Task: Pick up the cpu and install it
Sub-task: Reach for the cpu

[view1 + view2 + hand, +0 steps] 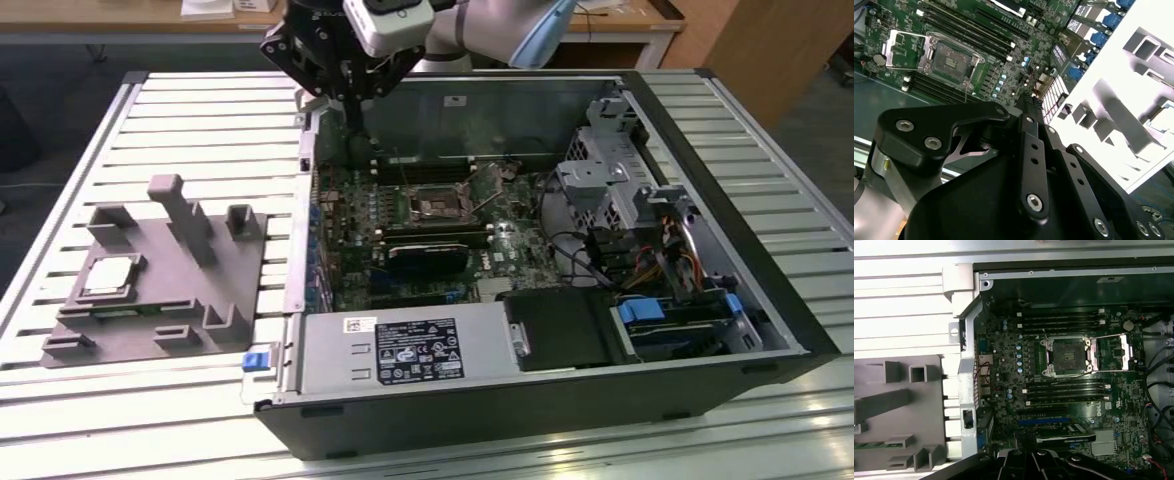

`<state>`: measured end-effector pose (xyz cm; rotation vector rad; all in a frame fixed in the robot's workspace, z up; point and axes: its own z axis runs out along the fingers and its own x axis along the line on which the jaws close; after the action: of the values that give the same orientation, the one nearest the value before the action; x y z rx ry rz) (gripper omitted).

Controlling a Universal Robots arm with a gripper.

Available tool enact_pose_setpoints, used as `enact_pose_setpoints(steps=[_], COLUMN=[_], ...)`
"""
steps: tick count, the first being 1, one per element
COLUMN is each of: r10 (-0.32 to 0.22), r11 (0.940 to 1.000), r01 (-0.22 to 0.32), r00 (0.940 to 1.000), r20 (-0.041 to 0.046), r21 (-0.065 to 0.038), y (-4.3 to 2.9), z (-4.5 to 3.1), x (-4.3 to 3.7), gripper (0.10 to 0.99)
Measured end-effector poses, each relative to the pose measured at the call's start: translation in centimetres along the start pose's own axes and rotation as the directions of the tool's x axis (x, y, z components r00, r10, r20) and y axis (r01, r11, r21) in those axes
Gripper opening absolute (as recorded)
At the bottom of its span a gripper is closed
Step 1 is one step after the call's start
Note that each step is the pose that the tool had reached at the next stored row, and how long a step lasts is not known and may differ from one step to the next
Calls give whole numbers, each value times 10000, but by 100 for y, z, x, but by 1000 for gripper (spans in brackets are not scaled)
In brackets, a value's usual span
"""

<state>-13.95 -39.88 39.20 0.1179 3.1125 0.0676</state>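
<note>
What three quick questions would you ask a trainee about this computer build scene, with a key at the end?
1. True or false: the chip sits in the socket on the motherboard.
2. The gripper is: A) above the open case, near its far wall; B) down on the power supply; C) clamped on a memory stick.
3. Short answer: what does the socket hold?

Key
1. False. The chip lies on the grey block, outside the case at the exterior view's left.
2. A.
3. Nothing. It is empty, with its metal frame swung open.
</note>
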Motion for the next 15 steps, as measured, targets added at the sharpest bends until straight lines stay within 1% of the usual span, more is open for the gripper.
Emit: enact_pose_setpoints(steps=[4,9,12,15], r10=[1,0,1,0], r11=[10000,10000,10000,10000], r01=[-1,0,-1,0], r00=[10000,10000,10000,10000], r20=[0,-3,-6,-8], r21=[0,0,1,1], y=[-1,-5,-6,-8], z=[1,4,6,8], x=[23,76,126,197], gripper=[106,106,106,106])
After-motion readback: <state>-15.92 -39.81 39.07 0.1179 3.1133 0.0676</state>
